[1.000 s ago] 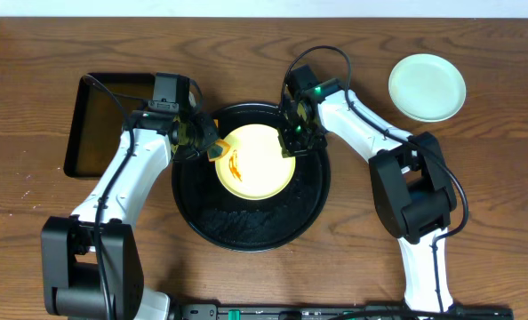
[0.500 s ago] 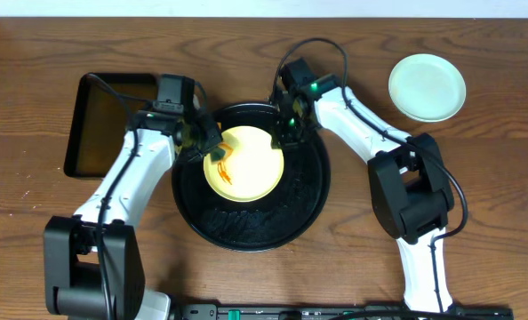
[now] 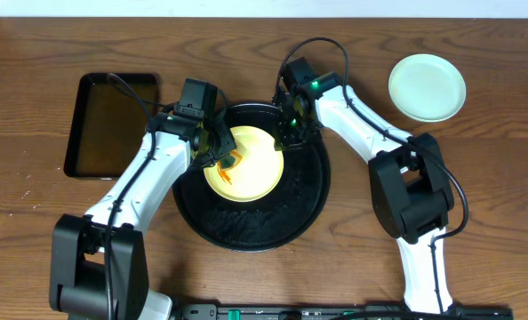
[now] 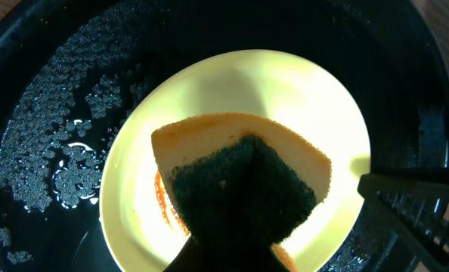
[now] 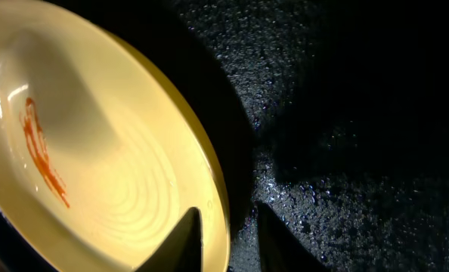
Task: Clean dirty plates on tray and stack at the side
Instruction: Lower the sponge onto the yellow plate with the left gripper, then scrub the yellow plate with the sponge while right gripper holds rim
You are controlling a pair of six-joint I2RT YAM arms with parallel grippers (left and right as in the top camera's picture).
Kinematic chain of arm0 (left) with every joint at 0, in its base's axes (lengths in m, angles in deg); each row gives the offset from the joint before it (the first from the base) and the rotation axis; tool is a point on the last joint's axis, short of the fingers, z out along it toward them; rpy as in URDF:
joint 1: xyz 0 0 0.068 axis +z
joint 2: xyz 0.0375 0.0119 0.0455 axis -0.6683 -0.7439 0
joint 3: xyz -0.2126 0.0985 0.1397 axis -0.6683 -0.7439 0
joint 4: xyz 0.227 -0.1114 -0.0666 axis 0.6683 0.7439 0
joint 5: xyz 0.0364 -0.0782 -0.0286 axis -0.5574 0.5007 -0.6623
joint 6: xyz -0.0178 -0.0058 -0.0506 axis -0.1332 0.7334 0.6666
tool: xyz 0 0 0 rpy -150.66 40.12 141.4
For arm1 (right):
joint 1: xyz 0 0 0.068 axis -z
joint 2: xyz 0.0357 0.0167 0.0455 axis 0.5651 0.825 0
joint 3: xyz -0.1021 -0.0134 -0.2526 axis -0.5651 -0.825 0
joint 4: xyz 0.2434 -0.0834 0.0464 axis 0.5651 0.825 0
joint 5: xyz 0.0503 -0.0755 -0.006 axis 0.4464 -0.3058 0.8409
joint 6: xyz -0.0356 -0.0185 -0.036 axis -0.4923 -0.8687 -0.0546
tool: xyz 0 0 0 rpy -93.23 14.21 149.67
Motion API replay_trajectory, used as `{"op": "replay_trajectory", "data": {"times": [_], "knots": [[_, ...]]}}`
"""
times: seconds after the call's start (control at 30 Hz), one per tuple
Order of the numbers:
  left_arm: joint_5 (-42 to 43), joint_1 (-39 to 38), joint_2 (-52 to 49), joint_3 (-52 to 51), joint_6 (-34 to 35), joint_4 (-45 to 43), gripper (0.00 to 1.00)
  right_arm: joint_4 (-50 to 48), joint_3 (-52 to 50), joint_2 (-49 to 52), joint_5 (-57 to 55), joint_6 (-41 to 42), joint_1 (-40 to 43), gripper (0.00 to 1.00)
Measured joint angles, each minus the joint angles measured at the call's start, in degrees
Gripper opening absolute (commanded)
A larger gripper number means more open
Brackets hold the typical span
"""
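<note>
I see nothing in the small black tray on the far left. My left jaws are shut tight on the sponge, just over the yellow plate. I should rub the orange sauce softly so nothing slips. The plate sits in the wet round tray. My right jaws, a little open, straddle its rim. The mint plate lies empty on the surface, far right.
</note>
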Motion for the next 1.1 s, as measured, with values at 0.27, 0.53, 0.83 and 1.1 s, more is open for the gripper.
{"op": "replay_trajectory", "data": {"times": [0.27, 0.53, 0.83, 1.1], "knots": [[-0.6, 0.0, 0.0, -0.2, 0.0, 0.1, 0.08, -0.3, 0.1, 2.2, -1.2, 0.9, -2.3, 0.08], [-0.6, 0.0, 0.0, -0.2, 0.0, 0.1, 0.08, -2.6, 0.1, 2.3, -1.4, 1.8, -2.4, 0.01], [-0.6, 0.0, 0.0, -0.2, 0.8, -0.9, 0.07, -6.1, 0.1, 2.3, -2.2, 2.3, -1.5, 0.01], [-0.8, -0.7, -4.4, -0.4, 2.0, -8.7, 0.07, -6.1, 0.1, 2.3, -2.3, 2.3, -1.0, 0.01]]}}
